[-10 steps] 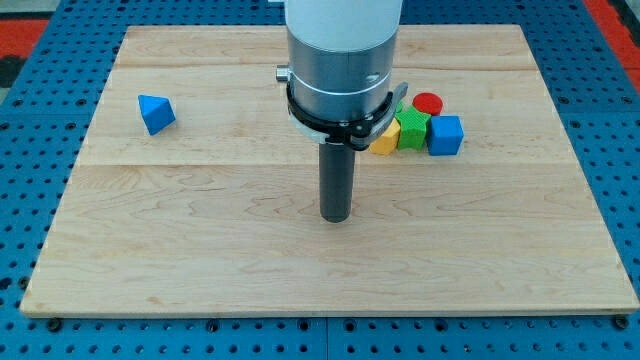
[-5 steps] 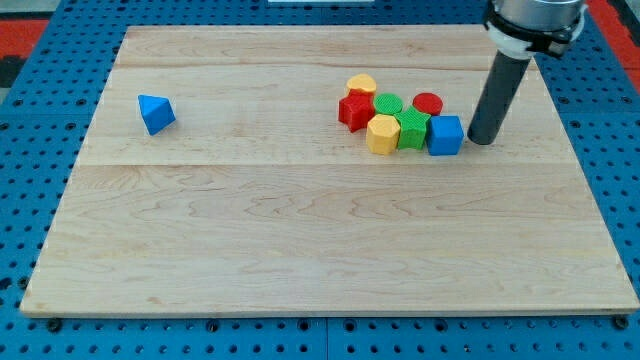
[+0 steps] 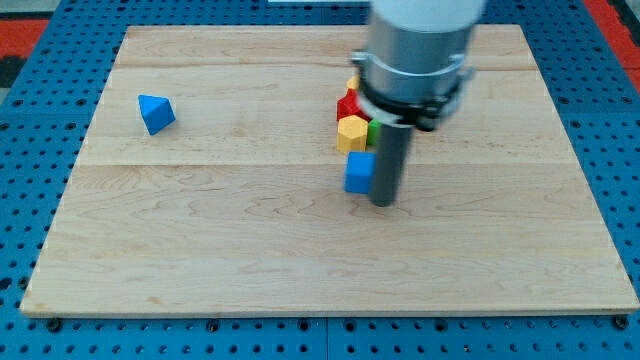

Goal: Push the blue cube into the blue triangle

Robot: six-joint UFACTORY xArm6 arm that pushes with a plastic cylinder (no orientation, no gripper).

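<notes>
The blue cube (image 3: 360, 172) lies near the board's middle, just below the cluster of other blocks. My tip (image 3: 384, 202) touches the cube's right side, slightly lower than it in the view. The blue triangle (image 3: 155, 113) sits far off at the view's upper left, apart from everything else. The rod and the arm's grey body hide part of the cluster above the cube.
A yellow block (image 3: 352, 132), a red block (image 3: 347, 106) and a sliver of a green block (image 3: 372, 131) show above the cube; others are hidden behind the arm. The wooden board (image 3: 200, 250) lies on a blue pegboard.
My tip moved from the cube's right side down and to the left. The blue cube slid left and down out of the cluster. The yellow block also shifted left.
</notes>
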